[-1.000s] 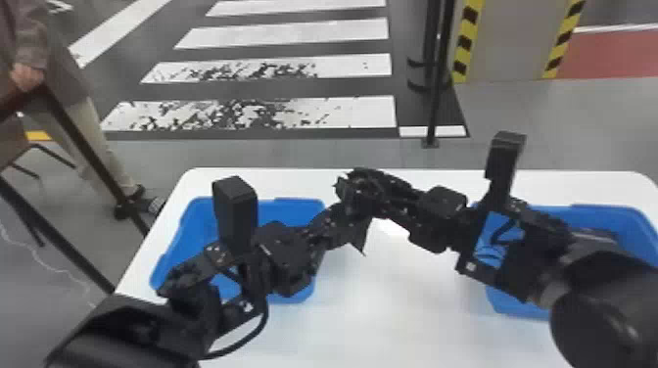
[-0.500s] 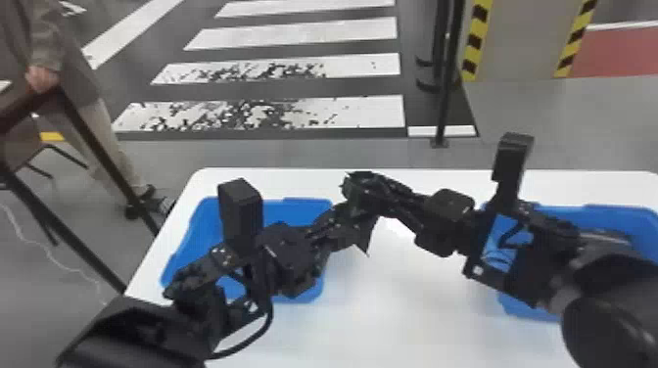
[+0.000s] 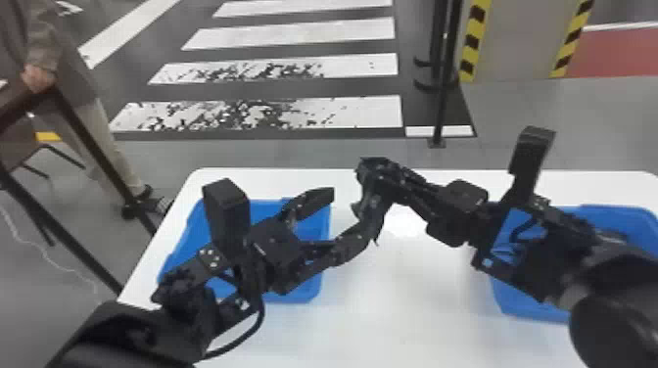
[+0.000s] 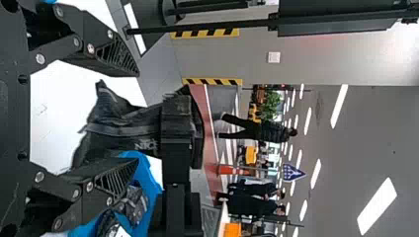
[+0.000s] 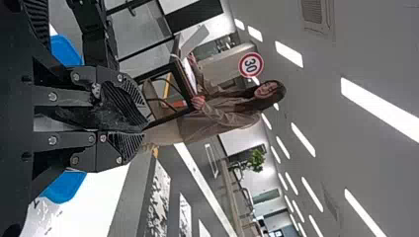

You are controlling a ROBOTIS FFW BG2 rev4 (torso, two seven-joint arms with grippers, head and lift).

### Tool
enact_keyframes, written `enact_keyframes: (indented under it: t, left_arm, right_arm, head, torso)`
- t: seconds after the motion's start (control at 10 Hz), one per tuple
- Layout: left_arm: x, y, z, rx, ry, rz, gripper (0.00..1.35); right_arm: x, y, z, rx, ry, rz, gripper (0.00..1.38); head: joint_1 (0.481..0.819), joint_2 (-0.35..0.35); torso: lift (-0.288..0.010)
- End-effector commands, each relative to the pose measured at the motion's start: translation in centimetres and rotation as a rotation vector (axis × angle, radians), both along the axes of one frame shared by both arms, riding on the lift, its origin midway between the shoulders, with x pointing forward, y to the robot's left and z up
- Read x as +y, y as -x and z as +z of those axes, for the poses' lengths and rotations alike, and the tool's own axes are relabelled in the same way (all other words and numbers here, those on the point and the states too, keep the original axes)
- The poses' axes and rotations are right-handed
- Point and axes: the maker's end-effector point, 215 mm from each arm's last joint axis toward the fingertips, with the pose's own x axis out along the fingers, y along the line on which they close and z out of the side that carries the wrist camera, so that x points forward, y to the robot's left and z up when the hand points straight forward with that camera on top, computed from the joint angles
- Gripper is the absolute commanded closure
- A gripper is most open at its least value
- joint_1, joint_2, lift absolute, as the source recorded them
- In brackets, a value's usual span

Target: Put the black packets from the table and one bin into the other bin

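My right claw [image 5: 140, 129] is gripping a black packet [image 4: 116, 128] above the white table [image 3: 406, 313], and my left claw [image 4: 133, 117] is standing open around it. Dark contents are lying in the right blue bin [image 3: 531, 312], so I'm judging the job part done, this packet remaining; I cannot tell what the left blue bin [image 3: 306, 291] is holding. Since the earlier frame, my left claw is spreading, apparently releasing the packet.

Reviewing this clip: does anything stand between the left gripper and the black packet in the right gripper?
Nothing visible does. The open left gripper faces the black packet directly; the right gripper holds it from the far side.
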Motion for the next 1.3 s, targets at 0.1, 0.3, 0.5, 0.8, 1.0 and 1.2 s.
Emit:
enact_keyframes:
  t: [0.1,0.3,0.5,0.8,1.0,1.2]
  left_arm:
    - [1.5,-0.1,-0.7,0.012,-0.019,0.03,0.12]
    - [2.2,0.0,-1.0,0.014,-0.021,0.046,0.12]
    - [2.6,0.1,-1.2,0.017,-0.021,0.055,0.12]
    - [3.0,0.1,-1.3,0.018,-0.022,0.063,0.12]
    - [3.2,0.1,-0.8,-0.008,-0.02,0.074,0.12]
    - [4.3,0.7,-0.1,-0.039,0.043,0.16,0.12]
  right_arm:
    - [-6.9,-3.0,0.2,-0.038,0.04,-0.149,1.28]
    - [-17.3,-5.4,-2.8,-0.013,0.161,-0.352,1.28]
    - [-26.9,-5.5,-6.0,0.037,0.268,-0.519,1.28]
    - [-32.8,-4.3,-9.0,0.09,0.355,-0.618,1.15]
    - [-33.5,-4.0,-7.6,0.014,0.374,-0.641,0.04]
    - [-32.9,0.0,-1.6,-0.169,0.367,-0.728,0.19]
  head:
    - [0.695,0.129]
    - [0.695,0.058]
    - [0.695,-0.033]
    - [0.695,-0.166]
    - [0.695,-0.195]
    - [0.695,-0.202]
  torso:
    - [-0.11]
    - [-0.11]
    - [-0.11]
    - [-0.11]
    - [-0.11]
    - [-0.11]
